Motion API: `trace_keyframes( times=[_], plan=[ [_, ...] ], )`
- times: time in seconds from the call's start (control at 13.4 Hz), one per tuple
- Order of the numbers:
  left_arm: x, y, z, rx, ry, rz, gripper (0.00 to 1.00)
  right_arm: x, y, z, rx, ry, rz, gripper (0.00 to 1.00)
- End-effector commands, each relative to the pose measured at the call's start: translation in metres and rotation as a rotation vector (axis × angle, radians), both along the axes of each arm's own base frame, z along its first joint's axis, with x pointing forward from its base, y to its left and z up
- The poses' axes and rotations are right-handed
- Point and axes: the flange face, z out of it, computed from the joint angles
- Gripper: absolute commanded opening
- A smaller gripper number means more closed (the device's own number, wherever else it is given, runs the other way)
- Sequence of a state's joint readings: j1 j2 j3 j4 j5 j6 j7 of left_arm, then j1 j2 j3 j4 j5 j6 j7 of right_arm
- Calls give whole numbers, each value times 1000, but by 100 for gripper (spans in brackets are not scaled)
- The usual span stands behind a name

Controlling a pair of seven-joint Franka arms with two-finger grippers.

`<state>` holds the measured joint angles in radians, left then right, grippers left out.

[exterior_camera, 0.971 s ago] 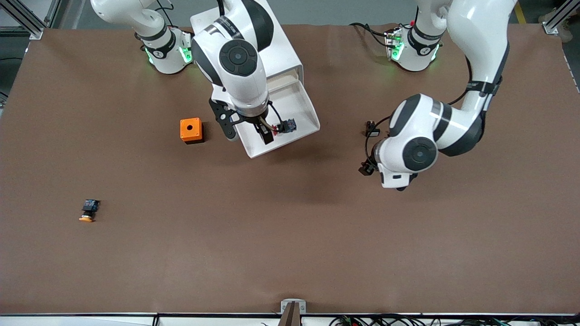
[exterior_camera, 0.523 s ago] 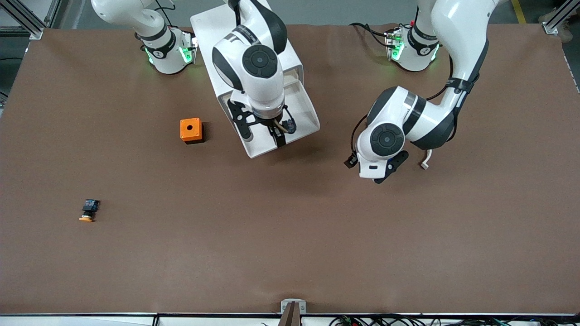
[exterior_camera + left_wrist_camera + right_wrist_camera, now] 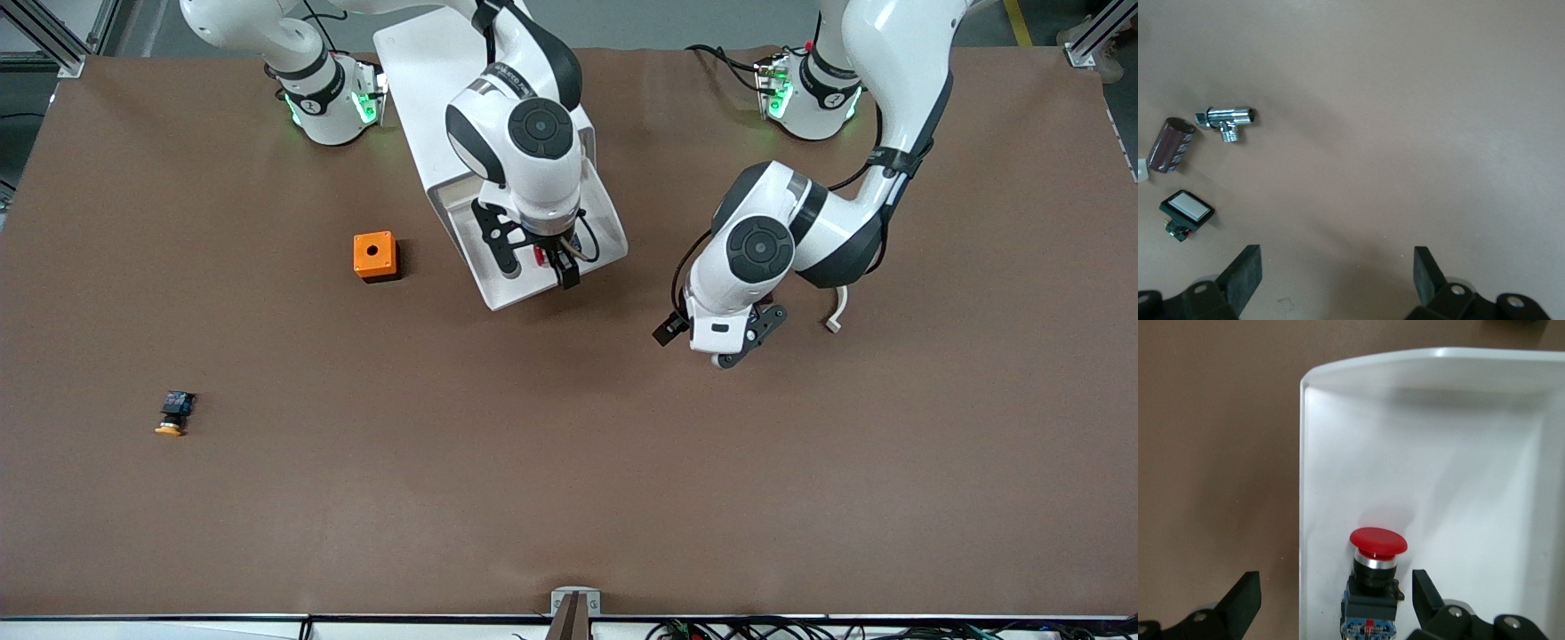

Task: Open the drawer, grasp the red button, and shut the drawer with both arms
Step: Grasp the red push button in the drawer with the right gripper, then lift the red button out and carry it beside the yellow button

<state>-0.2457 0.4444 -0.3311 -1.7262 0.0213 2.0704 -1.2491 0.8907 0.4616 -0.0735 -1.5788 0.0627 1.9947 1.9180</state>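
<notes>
The button (image 3: 1377,587) lies inside the pulled-out drawer (image 3: 1485,447), on its side, red cap at one end, its black-and-blue body at the other, close to one of the drawer's side walls. The right wrist view shows most of it, lying between the two spread fingers (image 3: 1245,600) of the right hand (image 3: 1335,603), which touch neither button nor drawer wall. In the front view only a spot of the red cap (image 3: 539,256) peeks out under the right arm's wrist, between the hand's fingers; there the right hand (image 3: 537,265) hangs over the drawer's front end (image 3: 524,293), fingers set wide and holding nothing.

The drawer juts from the white cabinet (image 3: 418,62), toward the front camera. On the bench (image 3: 569,462), the orange cube (image 3: 374,256) with its hole sits at the drawer's 9 o'clock in the front view, just beside it. The orange-capped button (image 3: 173,414) lies well apart, at about the cube's 8 o'clock, toward the right arm's end and nearer the front camera.

The left hand (image 3: 733,342) hovers over bare bench at the drawer's 4 o'clock in the front view. Its wrist view shows the fingers (image 3: 1245,277) wide apart and empty, and three small things the arm hides from the front camera: a chrome valve fitting (image 3: 1227,120), a dark maroon cylinder (image 3: 1171,145) beside it, and a small green-framed white switch (image 3: 1185,213).
</notes>
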Motion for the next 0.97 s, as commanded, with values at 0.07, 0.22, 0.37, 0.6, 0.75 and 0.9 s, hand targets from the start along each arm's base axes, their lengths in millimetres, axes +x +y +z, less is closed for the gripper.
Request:
trace_keyframes(
  times=[0.07,0.22,0.37,0.6,0.75,0.9],
  plan=[
    [-8,-1,36,-17,-48,-26,100,-14,18,-7,-7,-3,10,100],
    [-7,-2,42,-22,-56,-17,100,-18,22,-17,-18,6,19,100],
    [-6,-5,46,-40,-52,-4,100,-22,26,-24,-26,13,26,100],
    [-7,-5,46,-45,-46,3,100,-27,29,-26,-30,18,35,100],
    [-8,-3,44,-35,-30,2,100,-27,29,-27,-30,20,37,100],
    [-8,-1,44,-51,-13,21,100,-26,29,-33,-35,23,49,92]
  ],
)
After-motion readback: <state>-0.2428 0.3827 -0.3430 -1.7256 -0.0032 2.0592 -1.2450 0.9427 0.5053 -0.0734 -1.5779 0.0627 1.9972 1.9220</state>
